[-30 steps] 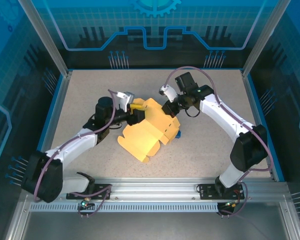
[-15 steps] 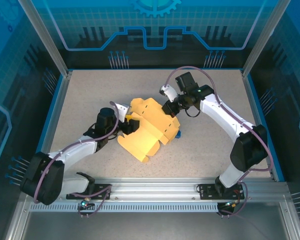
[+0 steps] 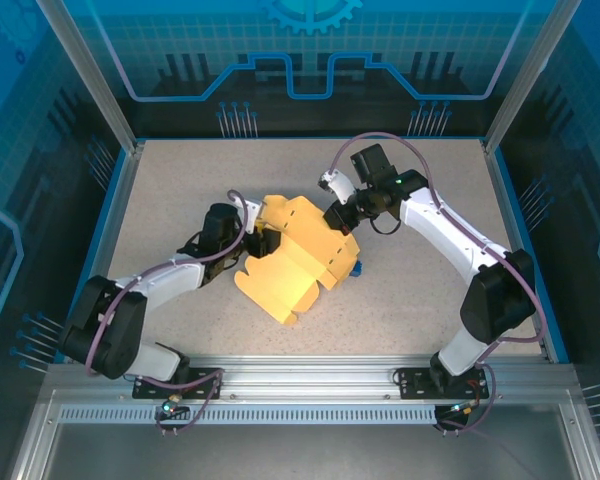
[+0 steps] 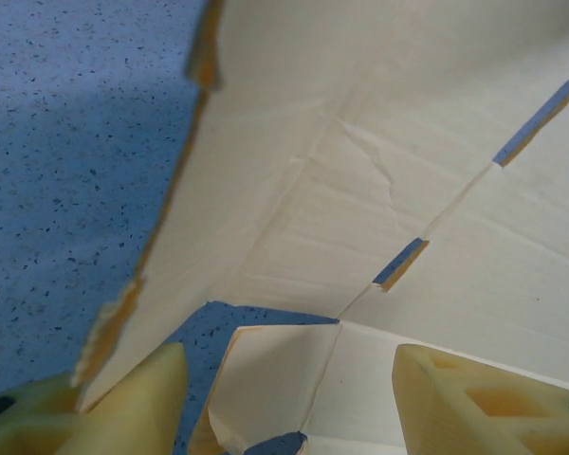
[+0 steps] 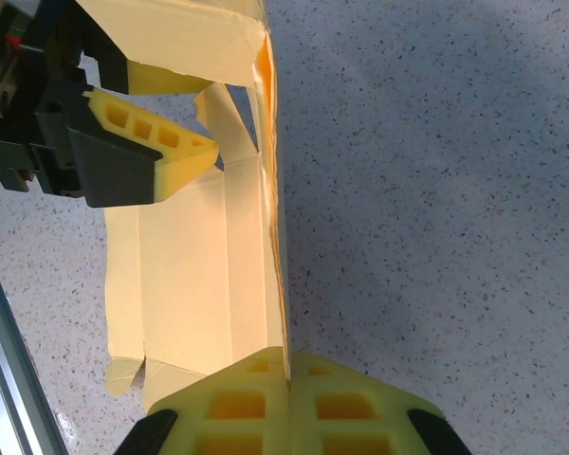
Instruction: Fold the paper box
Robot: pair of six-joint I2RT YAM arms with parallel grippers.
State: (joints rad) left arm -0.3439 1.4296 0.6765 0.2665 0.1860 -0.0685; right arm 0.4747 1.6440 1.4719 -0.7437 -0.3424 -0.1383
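The paper box (image 3: 298, 262) lies on the speckled surface (image 3: 180, 190), between my two pincers. It is a pale yellow cardboard sheet, only half folded. One broad part lies flat on the side toward my bases, and the part farther from them stands up in walls.

My right pincer (image 3: 336, 214) is at the far right corner of the box. In the right wrist view its two fingers (image 5: 237, 408) are pressed together. The top edge of one upright wall goes in between them, so this pincer pinches the wall. Ahead of these fingers the inner floor of the box stretches away. At its far end one yellow finger of the left pincer (image 5: 147, 142) reaches in over the cardboard.

My left pincer (image 3: 263, 243) is at the left side of the box, and its fingers (image 4: 137, 398) are spread apart. In the left wrist view a small flap of the box lies in the gap between them. I cannot tell if either finger touches the cardboard. Ahead of this pincer a big panel rises at a slant. It has a bent crease and two narrow slots (image 4: 400, 263).

A small blue thing (image 3: 357, 268) sits just beside the right edge of the box, on the bases' side of my right pincer.
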